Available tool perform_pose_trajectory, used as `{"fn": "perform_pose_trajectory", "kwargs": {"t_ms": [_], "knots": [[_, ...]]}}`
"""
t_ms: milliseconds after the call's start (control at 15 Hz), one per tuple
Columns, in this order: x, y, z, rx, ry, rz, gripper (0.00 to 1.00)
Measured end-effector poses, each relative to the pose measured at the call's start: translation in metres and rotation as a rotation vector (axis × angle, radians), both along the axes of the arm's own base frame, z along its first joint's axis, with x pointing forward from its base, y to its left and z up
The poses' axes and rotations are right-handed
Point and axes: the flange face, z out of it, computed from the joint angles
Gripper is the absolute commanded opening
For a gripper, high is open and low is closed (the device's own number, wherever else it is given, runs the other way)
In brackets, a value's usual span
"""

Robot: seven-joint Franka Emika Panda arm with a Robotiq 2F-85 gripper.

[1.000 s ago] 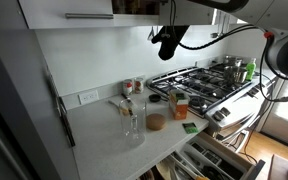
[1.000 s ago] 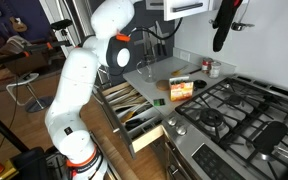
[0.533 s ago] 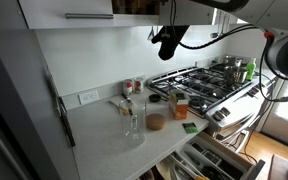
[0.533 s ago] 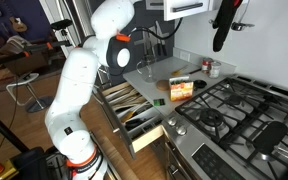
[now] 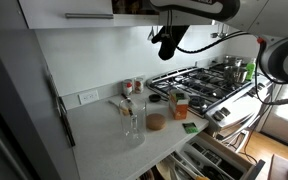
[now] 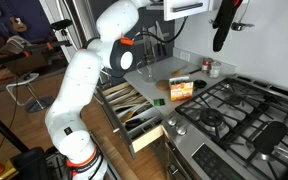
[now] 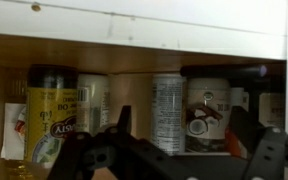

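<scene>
Now, high at the cabinet, the gripper hangs empty with jaws apart: yellow-labelled bottle at left, silver can dead ahead, coconut can touching its right, nothing touched, no grasp made yet

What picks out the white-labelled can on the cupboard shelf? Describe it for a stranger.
In the wrist view, look into the wooden cupboard ahead of the open gripper. Of the two cans between its fingers, the white-labelled can stands further right in the picture. Unlike the grey can beside it, its label bears a dark round picture.
</scene>
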Motion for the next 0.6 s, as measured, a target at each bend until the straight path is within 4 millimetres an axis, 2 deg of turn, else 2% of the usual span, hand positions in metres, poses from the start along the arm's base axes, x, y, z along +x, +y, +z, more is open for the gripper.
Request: {"fn": "perform_pose_trajectory", "kwargs": {"t_ms": [600], "knots": [[0.010,0.002,-0.015,-0.095,0.012,0.035,1.00]]}}
